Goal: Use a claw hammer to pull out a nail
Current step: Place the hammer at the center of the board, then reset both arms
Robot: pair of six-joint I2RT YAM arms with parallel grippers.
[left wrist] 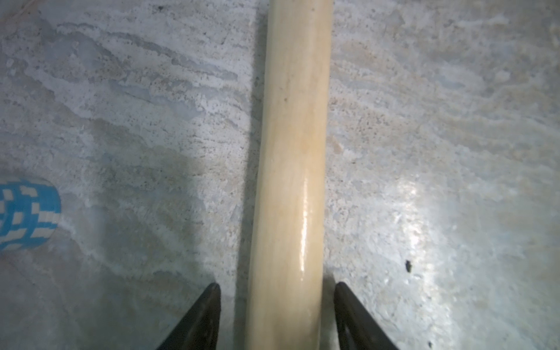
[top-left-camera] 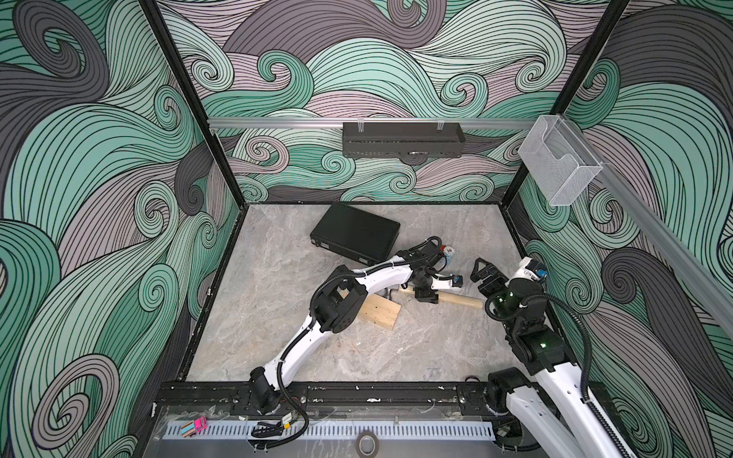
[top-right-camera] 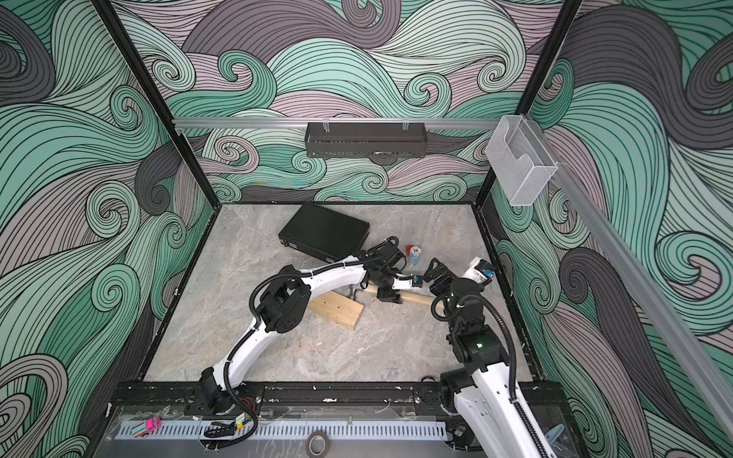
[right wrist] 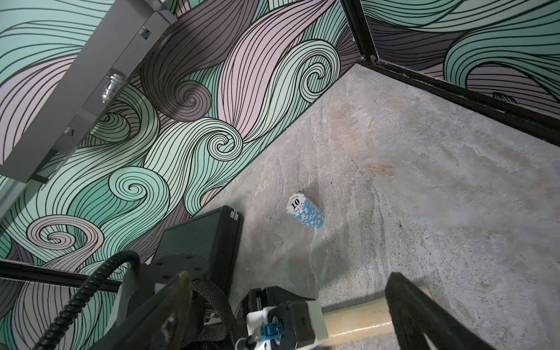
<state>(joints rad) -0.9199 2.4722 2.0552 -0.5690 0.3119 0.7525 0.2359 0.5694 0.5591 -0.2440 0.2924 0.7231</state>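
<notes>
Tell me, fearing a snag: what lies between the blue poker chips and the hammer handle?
Only bare tabletop separates the poker chips from the claw hammer, shown in the left wrist view.

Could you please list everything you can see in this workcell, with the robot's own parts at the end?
hammer: 1, pale wooden handle, grey head; lying on the table, head by the wood block
wood block: 1, pale; mid-table, partly under the left arm
case: 1, black; closed, toward the back
poker chips: 1 stack, blue and white; right of the case
basket: 1, black; on the back rail
holder: 1, clear; on the right-hand rail
tape roll: 1, dark; front ledge
table: 1, grey stone-look
left fingers: 2, black; open, either side of the handle
right fingers: 2, black; open, near the handle's end
</notes>
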